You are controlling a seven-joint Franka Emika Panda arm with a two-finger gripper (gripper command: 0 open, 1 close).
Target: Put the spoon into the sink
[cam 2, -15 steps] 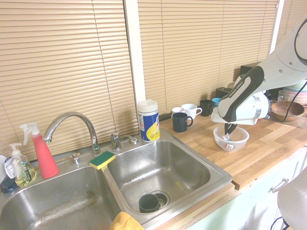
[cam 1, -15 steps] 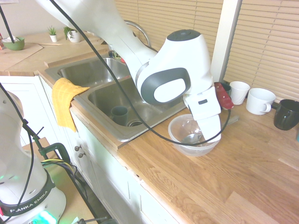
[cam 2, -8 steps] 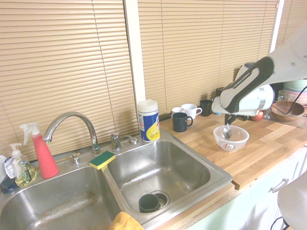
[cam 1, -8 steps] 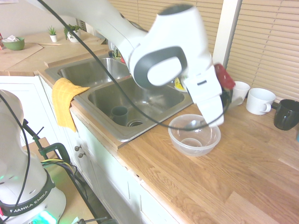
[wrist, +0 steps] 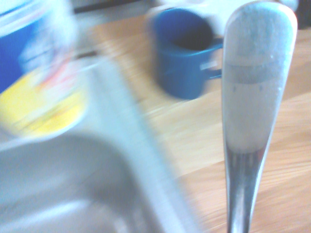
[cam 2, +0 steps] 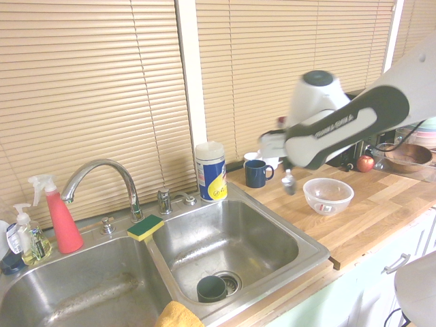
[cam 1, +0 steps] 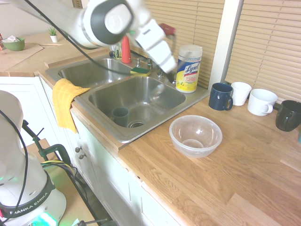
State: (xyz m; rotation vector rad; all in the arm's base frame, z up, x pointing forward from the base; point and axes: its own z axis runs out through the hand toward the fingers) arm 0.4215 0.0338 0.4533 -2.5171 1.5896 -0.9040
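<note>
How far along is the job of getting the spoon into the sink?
Done: the spoon is out of the clear bowl. In hand: the gripper, shut on it, carries it above the counter beside the sink. Left: carry it over a basin and release.

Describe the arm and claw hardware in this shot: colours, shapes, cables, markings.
The arm is glossy white with rounded, bulbous joint housings; one joint carries a dark grey oval band around a white cap. A black cable loops loosely below it. The wrist section is a white boxy block. The claw is motion-blurred; its details cannot be made out. No markings are legible.
</note>
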